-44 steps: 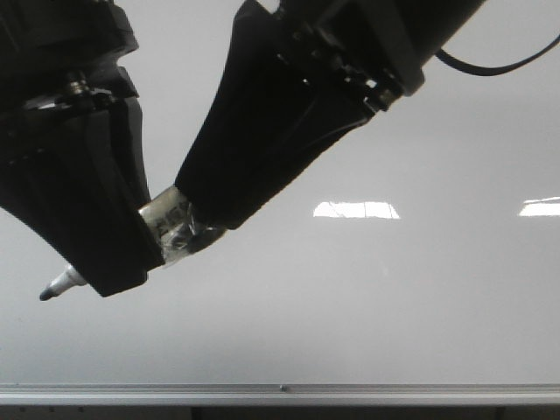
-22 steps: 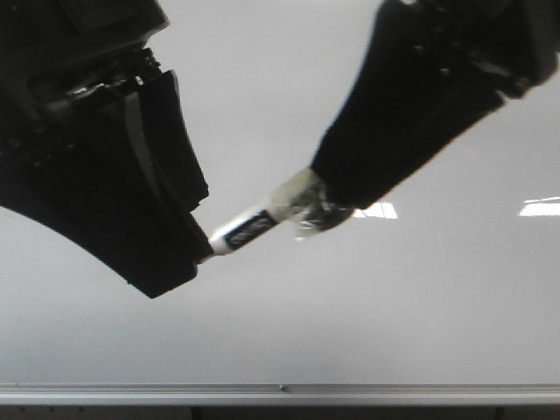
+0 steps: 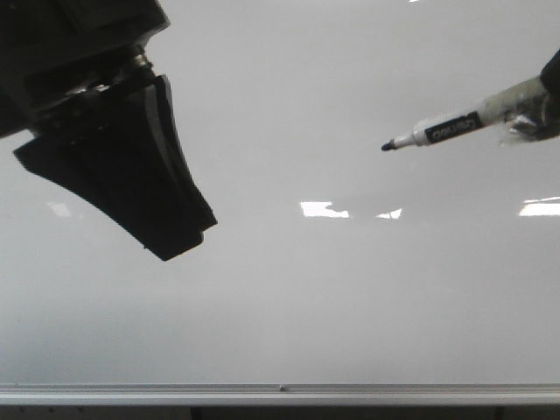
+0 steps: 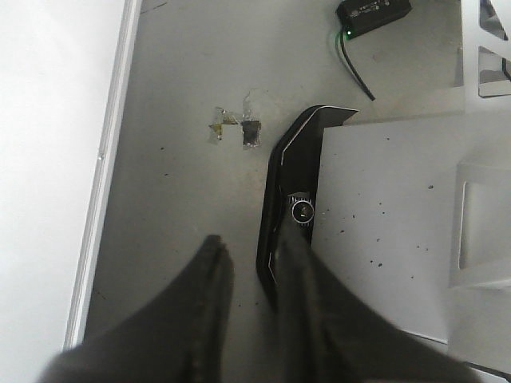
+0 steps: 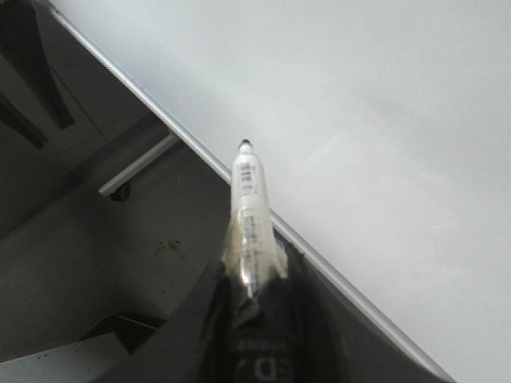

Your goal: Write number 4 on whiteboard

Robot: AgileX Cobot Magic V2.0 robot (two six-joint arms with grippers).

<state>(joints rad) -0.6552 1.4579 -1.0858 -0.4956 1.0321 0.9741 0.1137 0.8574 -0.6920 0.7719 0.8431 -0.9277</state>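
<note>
The whiteboard (image 3: 289,289) fills the front view, glossy and pale, with a silver rail (image 3: 280,394) along its bottom. No lines of the number 4 show on it. A white marker (image 3: 446,131) with a black tip points left in front of the board's upper right, and I cannot tell if the tip touches the board. My right gripper (image 5: 251,275) is shut on the marker's (image 5: 247,199) tape-wrapped barrel, and only its edge (image 3: 553,101) shows in the front view. My left gripper (image 3: 171,245) hangs dark at the upper left, its jaws (image 4: 251,255) open with nothing between them.
Bright light reflections (image 3: 324,210) lie across the board's middle. The left wrist view looks down past the board's rail (image 4: 108,159) to a grey floor with tape scraps (image 4: 235,128), a black box with a green light (image 4: 371,14) and a grey speckled platform (image 4: 383,223).
My right gripper has pulled the marker out from the left gripper's fingers and carried it right and up. The left gripper has lifted slightly.
</note>
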